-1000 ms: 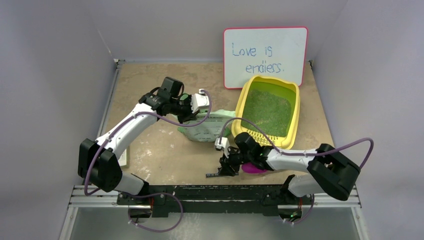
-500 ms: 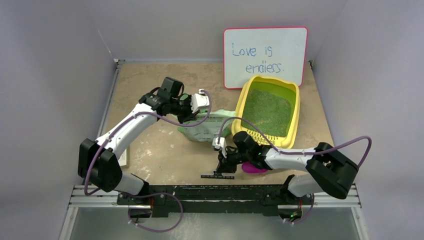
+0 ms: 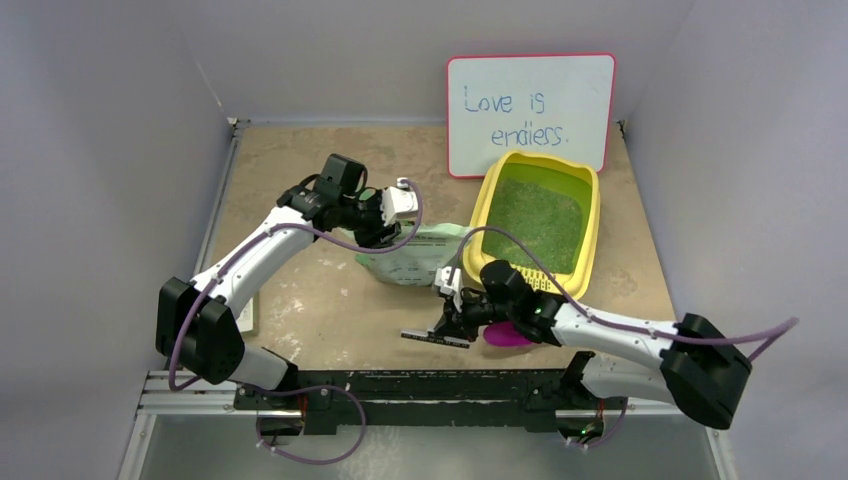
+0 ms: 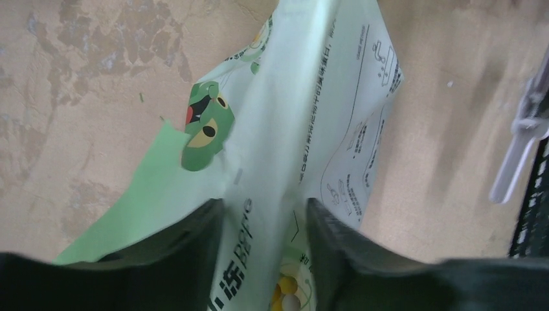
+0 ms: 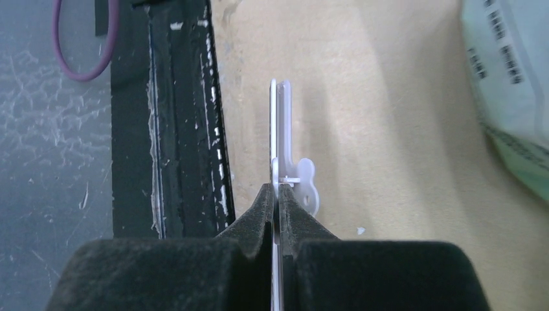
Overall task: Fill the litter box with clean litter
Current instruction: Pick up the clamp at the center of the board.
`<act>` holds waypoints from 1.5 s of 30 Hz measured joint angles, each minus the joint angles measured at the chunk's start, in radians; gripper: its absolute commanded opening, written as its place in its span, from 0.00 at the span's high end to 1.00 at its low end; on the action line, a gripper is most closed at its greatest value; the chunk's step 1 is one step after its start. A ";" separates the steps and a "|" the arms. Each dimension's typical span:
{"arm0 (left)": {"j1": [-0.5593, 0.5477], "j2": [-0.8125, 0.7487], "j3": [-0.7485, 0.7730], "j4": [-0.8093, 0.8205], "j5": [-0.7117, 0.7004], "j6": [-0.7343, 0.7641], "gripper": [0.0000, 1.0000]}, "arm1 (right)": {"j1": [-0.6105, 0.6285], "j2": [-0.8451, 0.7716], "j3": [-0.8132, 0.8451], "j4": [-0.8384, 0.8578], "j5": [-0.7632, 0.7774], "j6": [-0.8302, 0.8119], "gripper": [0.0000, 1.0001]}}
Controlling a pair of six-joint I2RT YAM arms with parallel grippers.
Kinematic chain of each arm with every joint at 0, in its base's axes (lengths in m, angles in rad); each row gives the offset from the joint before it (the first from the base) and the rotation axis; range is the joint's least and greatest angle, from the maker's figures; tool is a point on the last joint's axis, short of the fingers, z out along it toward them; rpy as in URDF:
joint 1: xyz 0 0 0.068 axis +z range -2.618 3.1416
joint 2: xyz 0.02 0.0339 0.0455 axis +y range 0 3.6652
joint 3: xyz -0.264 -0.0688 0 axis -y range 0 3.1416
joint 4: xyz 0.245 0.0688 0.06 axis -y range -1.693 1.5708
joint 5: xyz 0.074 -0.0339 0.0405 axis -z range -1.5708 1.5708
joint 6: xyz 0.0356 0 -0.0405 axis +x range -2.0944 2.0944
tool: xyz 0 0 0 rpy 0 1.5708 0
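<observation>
Litter box: the yellow tray (image 3: 590, 235) sits on the table (image 3: 320, 290) at the far right, just in front of the white board (image 3: 530, 112), with its slotted end toward the arms.
Litter: green granules (image 3: 530, 220) cover the floor of the tray.
Bag: a pale green printed bag (image 3: 410, 258) stands just left of the tray, near the middle of the table.
Left gripper: it (image 3: 385, 222) is at the top of the bag. In the wrist view its fingers (image 4: 262, 207) stand partly apart, one on each side of the bag's (image 4: 291, 116) upper fold.
Right gripper: it (image 3: 455, 322) is low over the near edge of the table, in front of the tray's slotted end. Its fingers (image 5: 278, 191) are pressed together on a long thin clip (image 5: 280, 129).
Clip: from above it (image 3: 435, 338) juts out leftward from the fingers, roughly level. Whether it touches the table cannot be told.
Scoop: a magenta scoop (image 3: 505, 338) lies under the right arm, beside the near end of the tray.
</observation>
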State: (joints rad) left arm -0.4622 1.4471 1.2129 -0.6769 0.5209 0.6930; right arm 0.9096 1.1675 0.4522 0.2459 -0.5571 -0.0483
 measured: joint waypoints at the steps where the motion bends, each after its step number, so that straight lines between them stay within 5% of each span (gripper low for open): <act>1: 0.001 0.000 0.000 0.000 0.000 0.000 0.34 | 0.000 -0.028 0.000 -0.009 0.015 0.003 1.00; 9: 0.008 -0.012 0.000 -0.002 0.026 -0.001 0.20 | -0.001 -0.195 0.000 -0.066 0.152 0.057 1.00; 31: 0.030 -0.055 0.000 0.035 0.135 -0.033 0.13 | -0.032 -0.241 0.137 -0.182 0.401 0.102 1.00; 45: 0.030 -0.217 -0.090 0.224 0.188 -0.287 0.09 | -0.064 -0.182 0.154 -0.171 0.468 0.120 1.00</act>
State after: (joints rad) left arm -0.4320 1.2297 1.1233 -0.4534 0.7090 0.4057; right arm 0.8455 0.9852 0.6064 0.0746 -0.0891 0.0719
